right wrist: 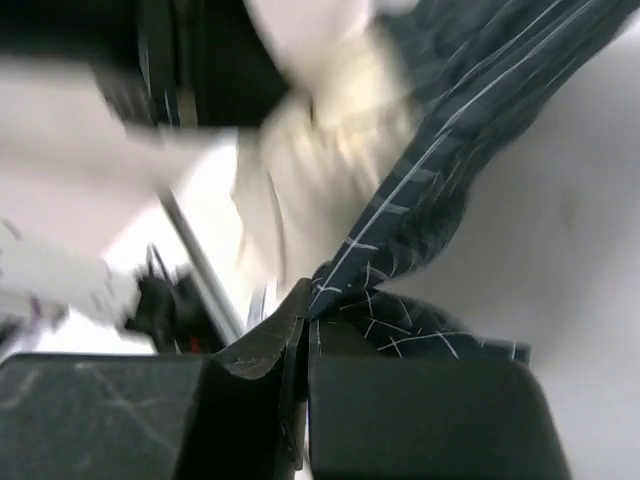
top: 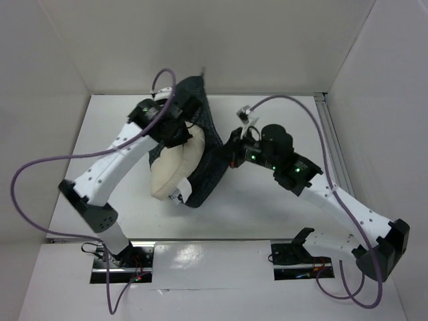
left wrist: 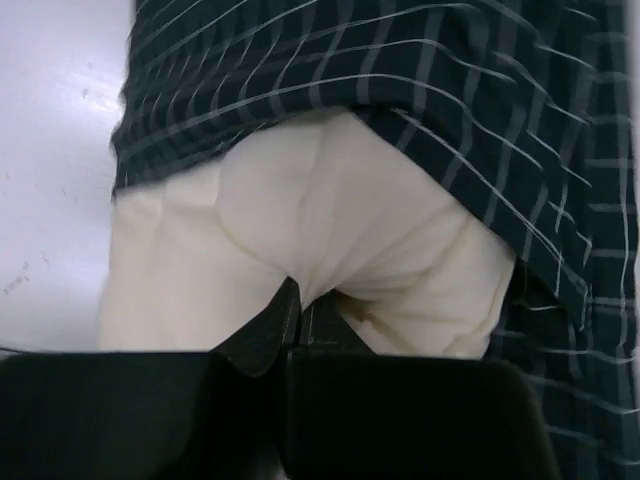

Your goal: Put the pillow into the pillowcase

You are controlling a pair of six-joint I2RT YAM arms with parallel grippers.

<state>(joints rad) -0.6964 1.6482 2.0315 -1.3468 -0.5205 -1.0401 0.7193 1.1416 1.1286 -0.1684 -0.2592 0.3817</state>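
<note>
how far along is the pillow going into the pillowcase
Done: the far end of the pillow sits inside the pillowcase. In hand: the left pincer is shut on the pillow, the right pincer shut on the pillowcase edge. Left: the near end with its tag is bare and needs covering.

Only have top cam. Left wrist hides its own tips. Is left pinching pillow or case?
Observer: Pillow. In the left wrist view the left gripper is shut on a fold of the cream pillow, below the hem of the pillowcase.
Operator: And right? Can't see those tips either.
Observer: The right gripper is shut on a dark checked edge of the pillowcase, not on the pillow. That view is blurred, but the cloth at the pinch is clearly the checked one.
Operator: Is the case draped over left's pinch?
Observer: No. The hem arches above it, and the cloth around the pinch is bare pillow.
</note>
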